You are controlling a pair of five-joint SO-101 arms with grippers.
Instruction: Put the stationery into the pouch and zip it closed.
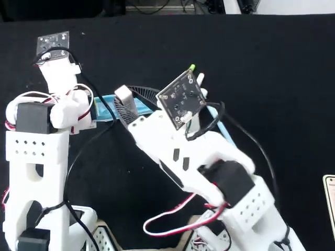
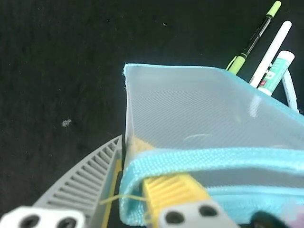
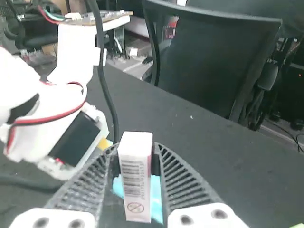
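Note:
A teal mesh pouch point(image 2: 199, 109) hangs above the black table, and my left gripper point(image 2: 130, 185) is shut on its teal rim point(image 2: 209, 159). A green-and-black pen point(image 2: 251, 40), a white pen point(image 2: 273, 47) and a glue stick point(image 2: 278, 71) lie on the table beyond its far end. From above, the pouch point(image 1: 106, 112) peeks out between the arms beside the left gripper point(image 1: 97, 112). My right gripper point(image 3: 136, 159) is shut on a white eraser point(image 3: 136, 178) with a barcode sleeve. It holds the eraser point(image 1: 125, 98) upright above the pouch, close to the left arm.
The right arm point(image 1: 209, 167) crosses the middle of the table and hides much of the pouch. A card point(image 1: 330, 193) lies at the right edge. A black chair point(image 3: 213, 52) stands beyond the table. Black cloth point(image 1: 272, 63) is free at the back right.

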